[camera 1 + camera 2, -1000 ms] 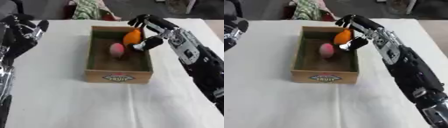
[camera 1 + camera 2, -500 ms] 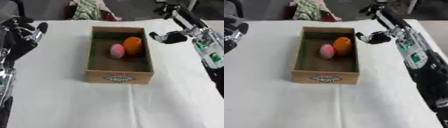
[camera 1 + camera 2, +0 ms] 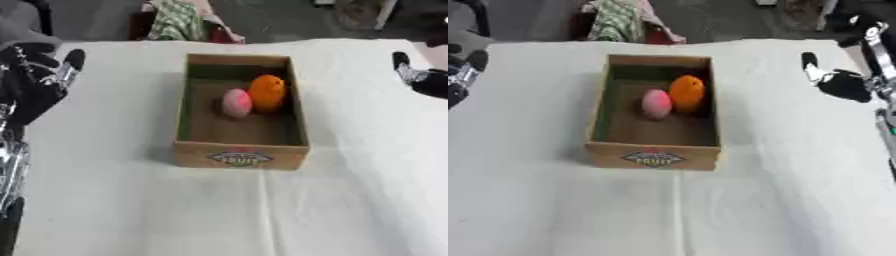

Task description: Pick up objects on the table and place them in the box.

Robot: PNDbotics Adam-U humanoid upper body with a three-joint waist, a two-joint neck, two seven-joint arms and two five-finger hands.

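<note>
A brown cardboard box (image 3: pixel 239 151) with a fruit label stands at the middle of the white table. Inside it an orange fruit (image 3: pixel 267 92) and a pink fruit (image 3: pixel 236 102) lie side by side, touching, toward the far end. My right hand (image 3: pixel 839 80) is off to the right of the box, above the table, open and holding nothing. At the left edge my left hand (image 3: pixel 37 75) hangs open, fingers up, apart from the box.
The white cloth-covered table (image 3: pixel 131 200) stretches wide in front of the box. A green checked cloth (image 3: pixel 179 20) lies beyond the table's far edge.
My right hand let go of the orange fruit inside the box and drew away to the right. The orange fruit now rests next to the pink one.
</note>
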